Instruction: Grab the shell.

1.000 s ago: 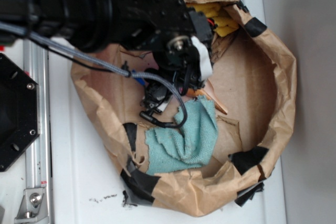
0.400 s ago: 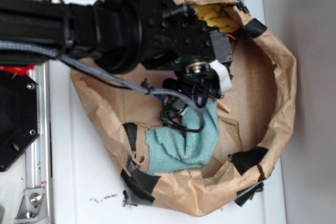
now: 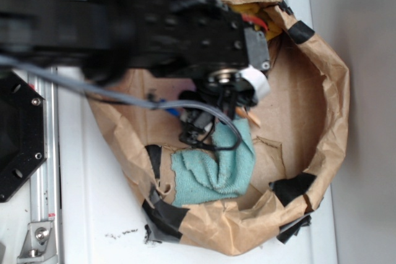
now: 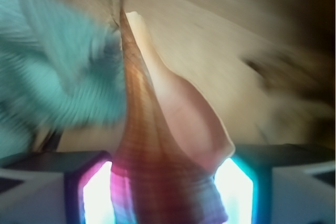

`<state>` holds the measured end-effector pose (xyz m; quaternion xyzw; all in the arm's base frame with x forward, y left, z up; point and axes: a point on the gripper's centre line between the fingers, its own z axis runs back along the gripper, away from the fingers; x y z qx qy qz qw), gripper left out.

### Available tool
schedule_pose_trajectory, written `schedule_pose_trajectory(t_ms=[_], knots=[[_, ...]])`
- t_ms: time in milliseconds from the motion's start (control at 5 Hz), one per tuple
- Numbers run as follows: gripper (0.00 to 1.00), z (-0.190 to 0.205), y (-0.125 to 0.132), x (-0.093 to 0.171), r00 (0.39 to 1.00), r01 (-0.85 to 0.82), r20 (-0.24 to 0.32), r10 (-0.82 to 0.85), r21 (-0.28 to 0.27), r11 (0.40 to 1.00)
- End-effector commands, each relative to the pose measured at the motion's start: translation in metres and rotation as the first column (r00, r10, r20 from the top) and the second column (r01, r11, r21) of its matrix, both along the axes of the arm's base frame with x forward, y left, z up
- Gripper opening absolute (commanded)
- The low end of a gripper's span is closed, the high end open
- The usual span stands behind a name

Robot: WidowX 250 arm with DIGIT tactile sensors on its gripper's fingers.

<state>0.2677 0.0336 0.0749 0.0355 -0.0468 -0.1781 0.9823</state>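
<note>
Though the wrist view is blurred, the shell (image 4: 168, 150) sits squeezed between the gripper (image 4: 165, 192) pads, tail pointing away past the teal cloth (image 4: 58, 77). From outside, its tip (image 3: 252, 117) peeks below the arm inside the paper bag (image 3: 334, 122).

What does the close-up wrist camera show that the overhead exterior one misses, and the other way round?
Only the wrist view shows the shell large, ribbed, with its pale pink opening, sitting between the hand's fingers. Only the exterior view shows the black arm, the paper bag's rim, the black tape and something yellow. Both show the teal cloth and the bag's brown floor; in the exterior view only the shell's pointed tip peeks out.
</note>
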Motion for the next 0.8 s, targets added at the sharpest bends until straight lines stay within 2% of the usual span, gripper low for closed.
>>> schedule_pose_trajectory(t_ms=[0, 200, 600], knots=[[0.0, 0.106, 0.004, -0.017, 0.932, -0.35, 0.05, 0.359, -0.139, 0.927], [0.0, 0.117, -0.004, -0.017, 0.851, -0.508, 0.007, 0.525, -0.246, 0.826], [0.0, 0.111, -0.005, -0.021, 0.844, -0.513, 0.036, 0.535, -0.239, 0.825]])
